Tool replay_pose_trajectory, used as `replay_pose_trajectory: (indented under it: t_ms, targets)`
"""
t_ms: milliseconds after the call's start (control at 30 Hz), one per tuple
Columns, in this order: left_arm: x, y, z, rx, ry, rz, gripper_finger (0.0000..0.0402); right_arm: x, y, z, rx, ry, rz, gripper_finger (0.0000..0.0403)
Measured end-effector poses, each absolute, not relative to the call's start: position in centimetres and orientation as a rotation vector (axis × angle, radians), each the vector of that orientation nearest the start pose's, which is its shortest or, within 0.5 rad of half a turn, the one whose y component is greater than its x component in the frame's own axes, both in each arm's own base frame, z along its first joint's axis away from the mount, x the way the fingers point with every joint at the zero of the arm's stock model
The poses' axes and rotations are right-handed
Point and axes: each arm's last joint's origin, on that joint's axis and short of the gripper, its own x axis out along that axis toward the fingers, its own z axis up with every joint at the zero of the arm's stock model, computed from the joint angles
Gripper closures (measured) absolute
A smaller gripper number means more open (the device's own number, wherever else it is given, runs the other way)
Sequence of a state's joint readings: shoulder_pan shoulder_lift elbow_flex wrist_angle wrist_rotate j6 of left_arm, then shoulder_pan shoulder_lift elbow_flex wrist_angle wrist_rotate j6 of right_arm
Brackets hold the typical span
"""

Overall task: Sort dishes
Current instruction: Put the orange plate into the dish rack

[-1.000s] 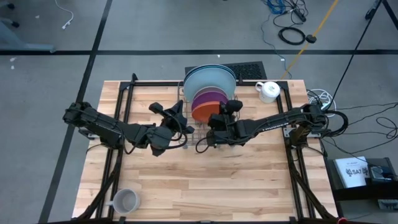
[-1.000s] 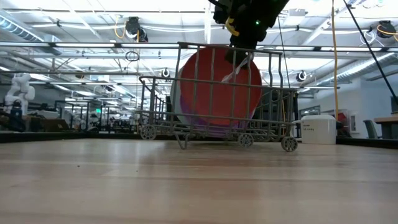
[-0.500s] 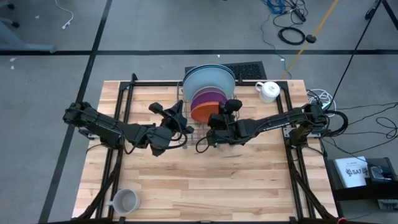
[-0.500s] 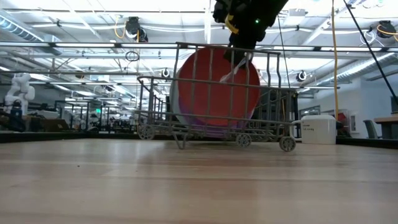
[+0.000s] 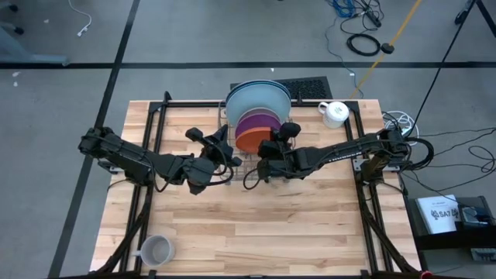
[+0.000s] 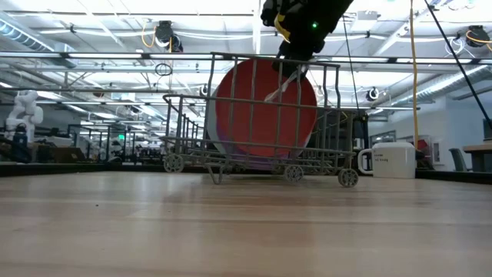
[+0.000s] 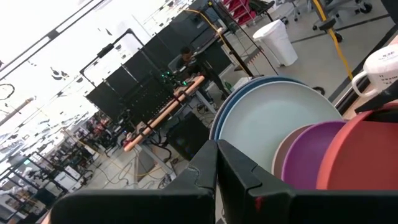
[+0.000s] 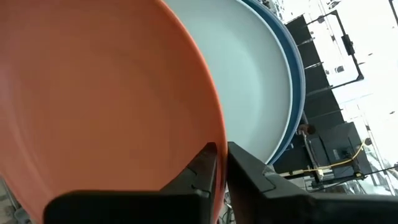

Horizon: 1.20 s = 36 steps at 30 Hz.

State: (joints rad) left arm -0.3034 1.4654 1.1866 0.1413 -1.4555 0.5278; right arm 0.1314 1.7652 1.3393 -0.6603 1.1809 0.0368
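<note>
Standing upright in the wire dish rack (image 6: 261, 115), the orange plate (image 8: 99, 112) is nearest of the row, and the right gripper (image 8: 221, 165) is right at its rim. Its two dark fingers (image 8: 249, 177) sit almost together with only a thin slit between them, the plate's edge running into that slit; whether they truly pinch it I cannot tell. From above, that gripper (image 5: 267, 155) sits at the rack's front edge, over the orange plate (image 5: 249, 139).

Just behind the orange one stands the purple plate (image 5: 257, 122), then a light blue plate (image 5: 256, 99), with a dark blue plate (image 8: 297, 74) showing as a thin rim behind that.

Beside the rack's near corner, the left gripper (image 5: 219, 151) waits with its fingers (image 7: 239, 177) pressed closed on nothing, the plates ahead of them.

Beyond the right gripper's fingers, past the rack, a white mug (image 5: 335, 113) stands on the table (image 5: 256, 225). A grey mug (image 5: 155, 250) sits well apart at the near corner.
</note>
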Motion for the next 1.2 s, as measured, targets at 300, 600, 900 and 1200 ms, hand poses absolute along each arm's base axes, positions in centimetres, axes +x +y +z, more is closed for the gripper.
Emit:
replay_pose_trajectory:
  t_ms: [300, 600, 900, 1200]
  targets:
    - [30.89, -6.65, 34.65, 0.579, 0.396, 1.103, 0.0391, 35.60, 2.05, 24.46, -0.574, 0.861, -0.939, 0.0372]
    - [30.89, -6.65, 34.65, 0.579, 0.396, 1.103, 0.0391, 35.63, 2.12, 24.39, -0.583, 0.878, -0.913, 0.0383]
    - [30.89, -6.65, 34.65, 0.579, 0.396, 1.103, 0.0391, 35.77, 2.15, 24.47, -0.629, 0.901, -0.893, 0.0327]
    - [30.89, -6.65, 34.65, 0.580, 0.396, 1.103, 0.0391, 36.00, 2.21, 24.78, -0.685, 0.931, -0.850, 0.0303]
